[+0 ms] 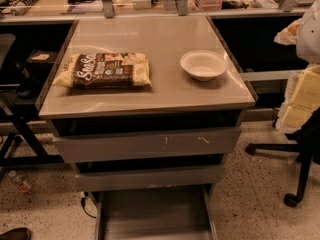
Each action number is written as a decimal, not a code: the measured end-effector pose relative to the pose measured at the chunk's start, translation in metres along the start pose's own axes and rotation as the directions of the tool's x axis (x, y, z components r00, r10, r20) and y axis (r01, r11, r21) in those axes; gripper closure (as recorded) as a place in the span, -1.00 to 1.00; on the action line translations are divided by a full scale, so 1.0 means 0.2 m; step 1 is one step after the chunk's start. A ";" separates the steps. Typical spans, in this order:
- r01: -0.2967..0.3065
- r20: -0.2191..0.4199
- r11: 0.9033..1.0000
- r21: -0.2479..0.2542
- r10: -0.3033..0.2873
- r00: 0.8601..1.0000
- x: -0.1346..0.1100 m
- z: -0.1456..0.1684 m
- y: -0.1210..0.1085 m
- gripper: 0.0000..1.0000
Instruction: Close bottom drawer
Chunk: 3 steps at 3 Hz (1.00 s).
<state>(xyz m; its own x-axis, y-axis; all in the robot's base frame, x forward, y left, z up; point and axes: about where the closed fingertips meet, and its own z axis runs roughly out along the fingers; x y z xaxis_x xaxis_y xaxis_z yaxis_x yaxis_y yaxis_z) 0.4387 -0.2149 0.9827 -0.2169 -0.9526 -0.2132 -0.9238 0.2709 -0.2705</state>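
The grey cabinet [150,101] stands in the middle of the camera view. Its bottom drawer [152,209] is pulled out towards me at the lower edge of the view, with its flat grey tray showing between two side rails. Its front panel is cut off by the bottom edge. Above it sit the mid-width plain drawer front [150,178] and the widest drawer front [147,144] with pale scratch marks. My gripper shows at the right edge of this view.
On the cabinet top lie a brown snack bag [102,70] and a white bowl [203,65]. An office chair base [297,156] stands at the right. Dark chair legs [20,134] and a bottle [20,181] on the floor are at the left. A cable [87,204] hangs beside the drawer.
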 end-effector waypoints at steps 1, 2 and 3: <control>0.000 0.000 1.000 0.000 0.000 1.000 0.00 0.00 0.00 -1.00; 0.000 0.000 1.000 0.000 0.000 1.000 0.00 0.00 0.00 -0.61; 0.000 0.000 1.000 0.000 0.000 1.000 0.00 0.00 0.00 -0.15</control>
<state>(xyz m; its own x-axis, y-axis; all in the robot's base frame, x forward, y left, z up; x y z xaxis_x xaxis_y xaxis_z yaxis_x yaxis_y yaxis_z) 0.4387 -0.2149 0.9828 -0.2169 -0.9526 -0.2132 -0.9238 0.2709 -0.2706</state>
